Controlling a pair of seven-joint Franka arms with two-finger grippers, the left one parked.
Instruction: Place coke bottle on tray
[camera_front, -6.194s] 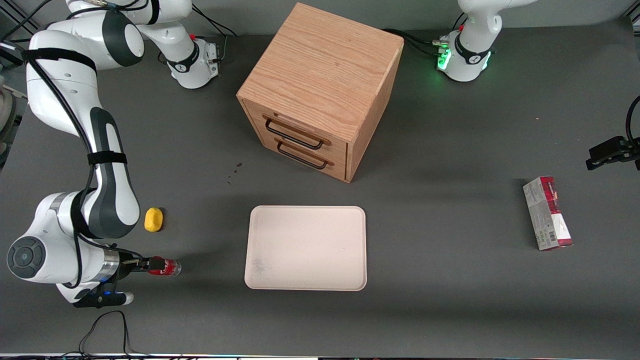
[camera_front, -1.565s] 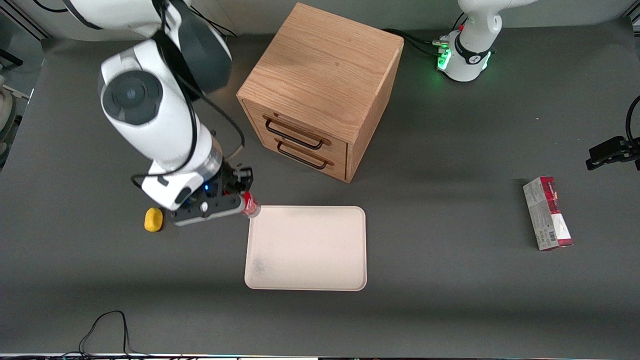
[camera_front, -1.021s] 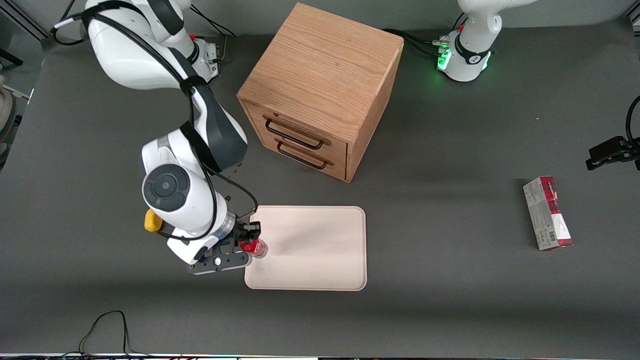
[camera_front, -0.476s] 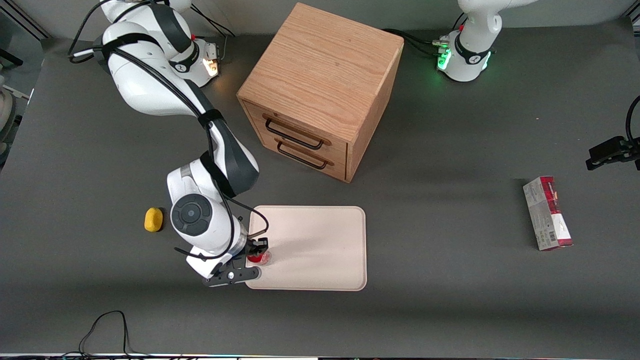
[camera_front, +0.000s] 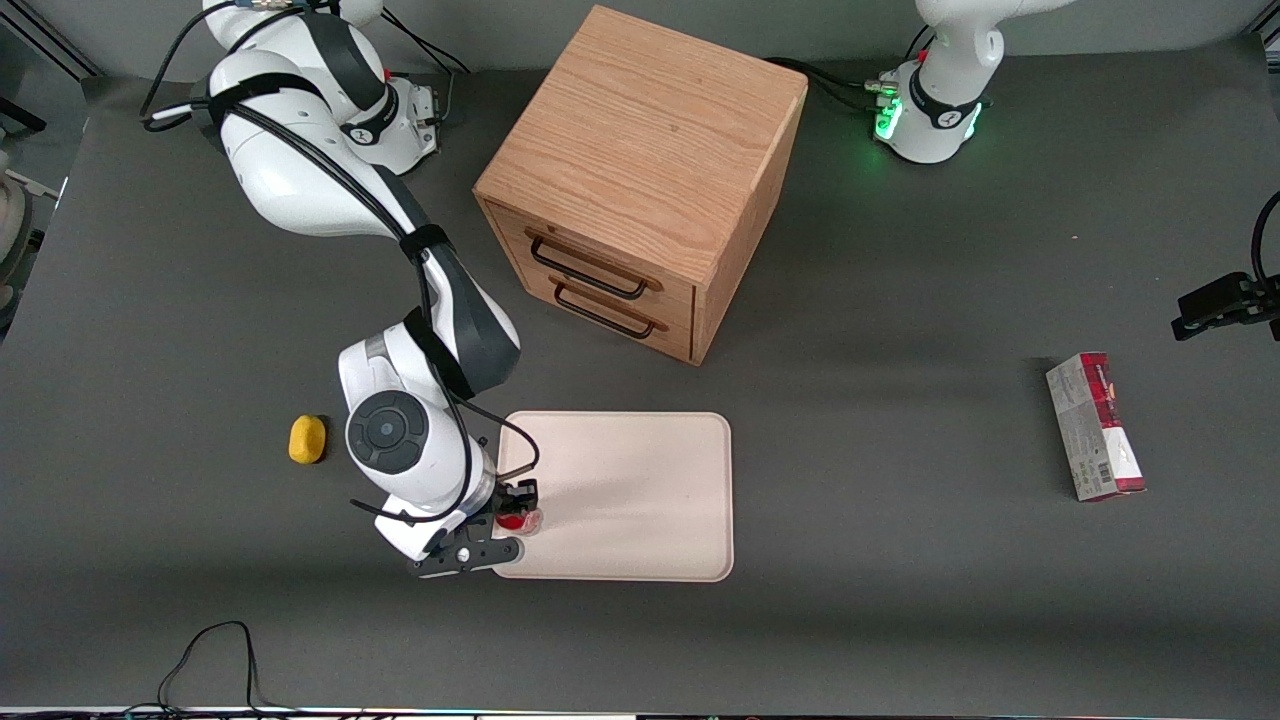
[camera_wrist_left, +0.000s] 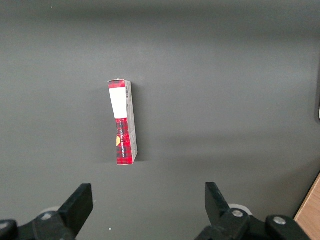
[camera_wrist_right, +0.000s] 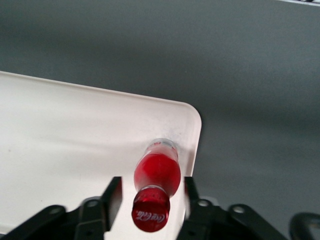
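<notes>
— Where was the bottle (camera_front: 519, 520) seen?

— It was found upright on the tray (camera_front: 640, 470), near the corner closest to the front camera at the working arm's end, with its red cap (camera_wrist_right: 150, 215) up.

— And the gripper (camera_front: 510, 513)?

— It was poised over the bottle. The fingers (camera_wrist_right: 112, 195) were parted, one set either side of the bottle with a slim gap shown on each.

— What else was noted?

— A cabinet (camera_front: 640, 180), a yellow lump (camera_front: 307, 439) and a carton (camera_front: 1095, 427) toward the parked arm's end.
</notes>
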